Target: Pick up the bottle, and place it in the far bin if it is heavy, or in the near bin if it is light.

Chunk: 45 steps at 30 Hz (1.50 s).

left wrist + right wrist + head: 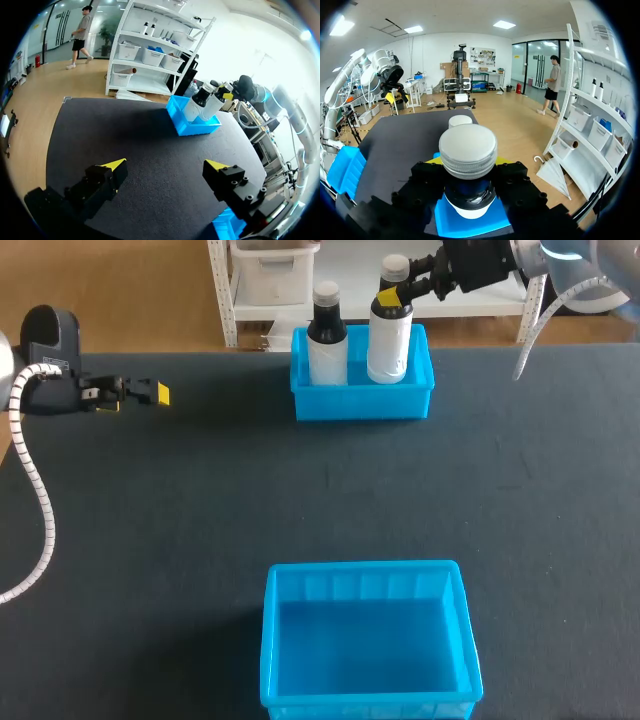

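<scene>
Right wrist view alone shows right gripper clamping upright grey-capped white plastic bottle, cap up; left gripper, ten o'clock, fingers apart.

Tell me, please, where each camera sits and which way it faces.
Head view: above and behind, looking down on the table; left claw and right claw both show.
Left wrist view: on the left arm, facing the far bin; its open claw shows.
Right wrist view: on the right arm, looking past the bottle its claw grips.
Both wrist views share the far bin.
</scene>
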Available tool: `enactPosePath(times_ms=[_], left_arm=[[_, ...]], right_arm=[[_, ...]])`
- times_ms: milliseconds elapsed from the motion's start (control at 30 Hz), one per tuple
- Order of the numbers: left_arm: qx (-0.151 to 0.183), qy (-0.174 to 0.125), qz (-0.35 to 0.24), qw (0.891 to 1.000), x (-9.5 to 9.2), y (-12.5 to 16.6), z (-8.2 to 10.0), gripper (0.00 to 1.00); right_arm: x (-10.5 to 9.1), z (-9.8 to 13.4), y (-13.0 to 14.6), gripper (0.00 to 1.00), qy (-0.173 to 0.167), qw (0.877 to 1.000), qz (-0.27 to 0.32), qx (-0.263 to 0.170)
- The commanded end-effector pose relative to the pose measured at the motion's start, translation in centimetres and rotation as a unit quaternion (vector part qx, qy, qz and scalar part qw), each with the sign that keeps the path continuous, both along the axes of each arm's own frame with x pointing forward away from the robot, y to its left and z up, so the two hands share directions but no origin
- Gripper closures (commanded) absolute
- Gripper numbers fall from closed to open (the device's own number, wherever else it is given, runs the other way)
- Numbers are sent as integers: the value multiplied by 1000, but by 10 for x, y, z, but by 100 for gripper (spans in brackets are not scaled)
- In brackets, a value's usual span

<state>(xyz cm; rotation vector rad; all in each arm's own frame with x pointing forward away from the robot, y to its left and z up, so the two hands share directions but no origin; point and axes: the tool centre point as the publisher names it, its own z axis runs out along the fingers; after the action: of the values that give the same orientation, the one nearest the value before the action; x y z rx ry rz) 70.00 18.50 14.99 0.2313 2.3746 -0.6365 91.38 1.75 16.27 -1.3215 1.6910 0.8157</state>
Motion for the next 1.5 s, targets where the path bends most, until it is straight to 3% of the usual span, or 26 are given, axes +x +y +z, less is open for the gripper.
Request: enactPosePath(times_ms=[33, 1400, 1433, 1467, 1500], left_arm=[[0, 0, 0, 1000, 0, 0, 0, 0], [0, 0, 0, 1000, 0, 0, 0, 0], [0, 0, 0, 1000, 0, 0, 0, 0], [0, 0, 0, 1000, 0, 0, 0, 0], [0, 0, 0, 1000, 0, 0, 0, 0]], right_arm=[[7, -3, 1, 100, 0, 1000, 4, 1], [3, -44, 1, 100, 21, 1000, 6, -7], [3, -44, 1, 80, 22, 1000, 6, -8], [3, -44, 1, 0, 23, 1000, 6, -10], [2, -44, 1, 0, 22, 1000, 5, -11]])
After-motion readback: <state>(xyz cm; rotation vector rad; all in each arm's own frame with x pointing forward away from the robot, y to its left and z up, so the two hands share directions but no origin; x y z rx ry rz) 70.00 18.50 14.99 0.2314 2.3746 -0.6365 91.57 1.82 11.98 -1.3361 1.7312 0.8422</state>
